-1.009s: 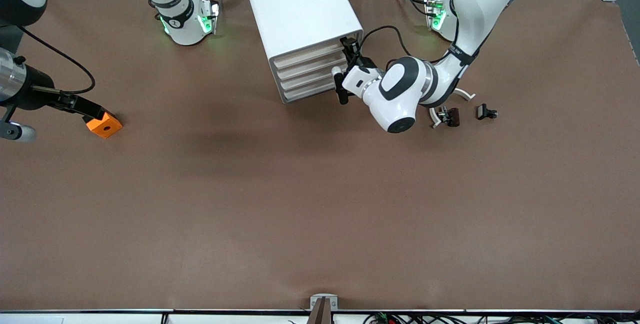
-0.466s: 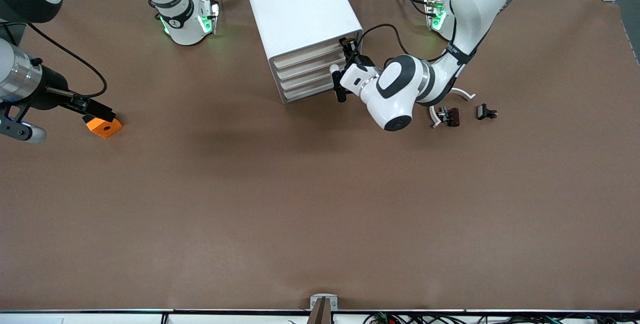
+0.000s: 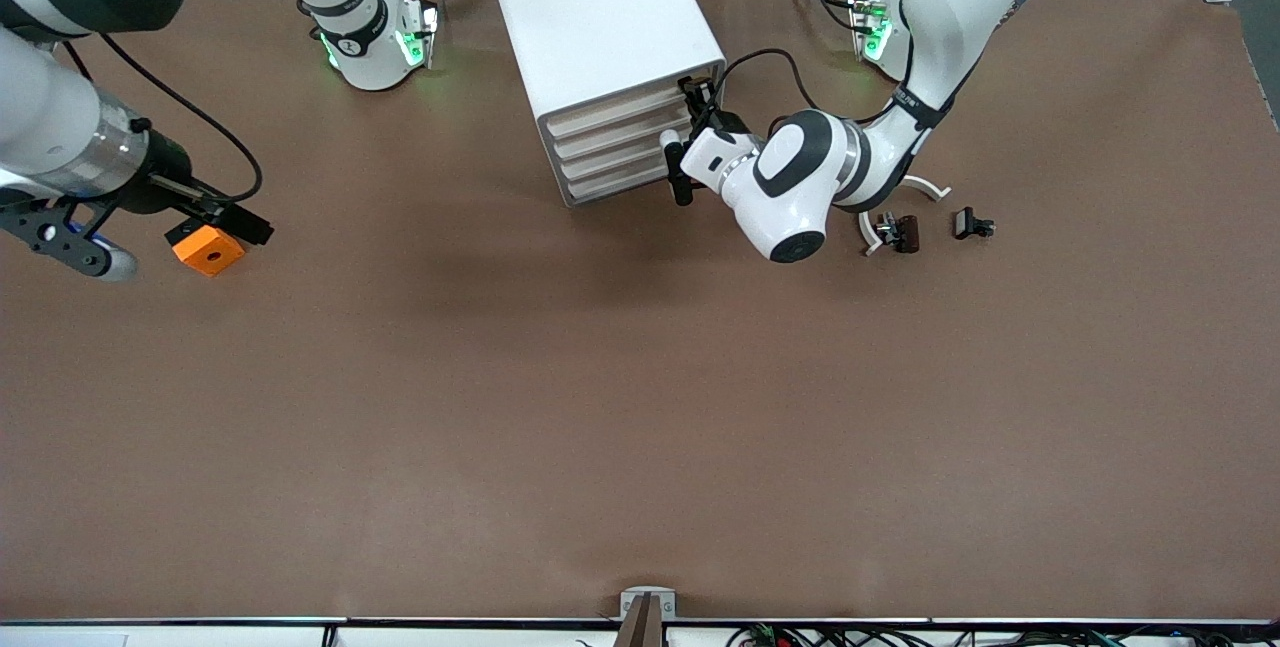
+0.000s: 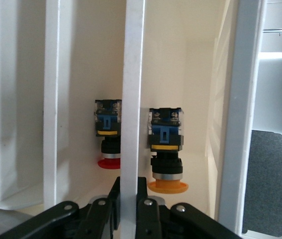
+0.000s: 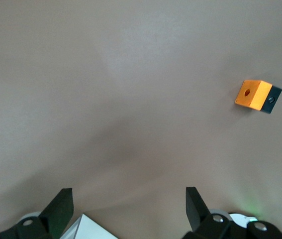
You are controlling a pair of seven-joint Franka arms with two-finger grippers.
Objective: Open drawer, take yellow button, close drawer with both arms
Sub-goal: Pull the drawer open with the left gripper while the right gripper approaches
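The left tool point(image 3: 695, 132) is clamped on a drawer front point(image 4: 132, 99) of the cabinet point(image 3: 600, 27) at the tabletop's base edge. The button point(image 4: 167, 149) sits inside that drawer. The right tool point(image 5: 126, 209) hangs open over the tabletop, near the orange block point(image 3: 207, 250).

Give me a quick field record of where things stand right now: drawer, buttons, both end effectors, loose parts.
drawer unit: white cabinet, four drawers, none pulled out yet
left end effector: shut on a drawer front edge
buttons: orange-capped button and red-capped button visible inside separate drawers
right end effector: open, holding nothing, over the table at the right arm's end
orange block: on the table near the right end effector
loose parts: small black parts on the table near the left arm
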